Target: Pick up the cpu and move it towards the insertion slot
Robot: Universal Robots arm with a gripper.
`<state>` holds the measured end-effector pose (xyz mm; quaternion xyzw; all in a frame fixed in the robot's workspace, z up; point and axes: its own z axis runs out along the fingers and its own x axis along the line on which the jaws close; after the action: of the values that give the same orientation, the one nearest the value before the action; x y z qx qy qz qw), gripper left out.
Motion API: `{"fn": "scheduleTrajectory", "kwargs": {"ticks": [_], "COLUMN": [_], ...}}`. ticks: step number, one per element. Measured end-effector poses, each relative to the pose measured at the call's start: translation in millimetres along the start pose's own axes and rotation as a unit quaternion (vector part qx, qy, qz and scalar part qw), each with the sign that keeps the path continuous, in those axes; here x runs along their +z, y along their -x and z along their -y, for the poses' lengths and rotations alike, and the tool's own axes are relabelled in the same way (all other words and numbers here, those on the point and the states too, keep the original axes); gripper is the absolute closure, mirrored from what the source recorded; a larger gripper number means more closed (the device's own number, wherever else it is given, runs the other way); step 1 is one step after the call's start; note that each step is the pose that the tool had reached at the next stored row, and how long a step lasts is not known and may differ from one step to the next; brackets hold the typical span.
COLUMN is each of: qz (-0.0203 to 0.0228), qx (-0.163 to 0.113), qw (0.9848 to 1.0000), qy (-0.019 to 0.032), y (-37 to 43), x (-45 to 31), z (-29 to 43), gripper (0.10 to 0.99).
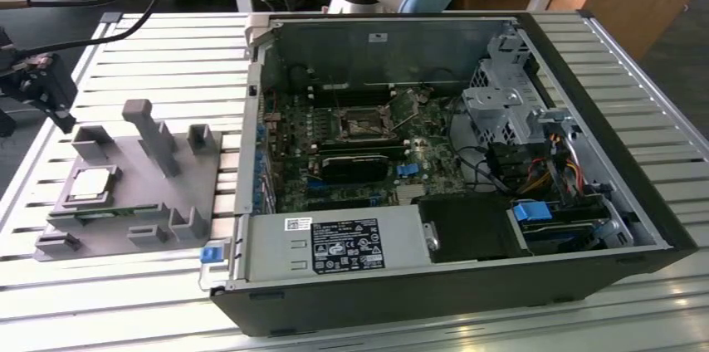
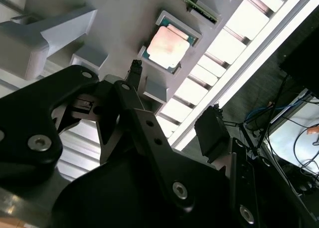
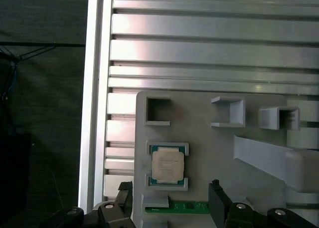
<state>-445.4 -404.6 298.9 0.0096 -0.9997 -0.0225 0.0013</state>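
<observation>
The cpu (image 1: 92,186) is seated in the grey fixture (image 1: 149,198) at the exterior view's left; the gripper (image 3: 170,187) is held spread apart, empty, near it; the insertion slot (image 1: 360,125) is seen mid-frame

Silver cpu (image 1: 91,184) lies flat in grey fixture (image 1: 166,194), well apart from insertion slot (image 1: 363,125)

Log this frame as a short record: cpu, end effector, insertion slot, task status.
cpu: seated in a recess of the grey fixture, ungrasped
end effector: open, holding nothing, clear of the cpu
insertion slot: on the motherboard inside the open computer case
status: cpu not yet picked up
</observation>
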Motion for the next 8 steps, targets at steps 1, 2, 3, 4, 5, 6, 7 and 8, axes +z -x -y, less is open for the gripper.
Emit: {"fn": "scheduleTrajectory", "kwargs": {"ticks": [1,2,3,4,5,6,7,8], "qz": [0.0001,0.0,0.0001,0.0001,0.0,0.0,0.0,0.0], "qx": [0.0,0.0,0.0,0.0,0.0,0.0,0.0,0.0], "qw": [1.0,1.0,1.0,1.0,1.0,1.0,1.0,1.0], "qy": [0.0,0.0,0.0,0.0,0.0,0.0,0.0,0.0], "y": [0.0,0.0,0.0,0.0,0.0,0.0,0.0,0.0], "x": [0.5,0.9,1.3,1.6,1.9,2.2,2.6,2.9], "z": [0.0,0.0,0.1,0.1,0.1,0.1,0.1,0.1], "gripper": [0.38,0.38,0.38,0.38,0.38,0.38,0.38,0.38]}}
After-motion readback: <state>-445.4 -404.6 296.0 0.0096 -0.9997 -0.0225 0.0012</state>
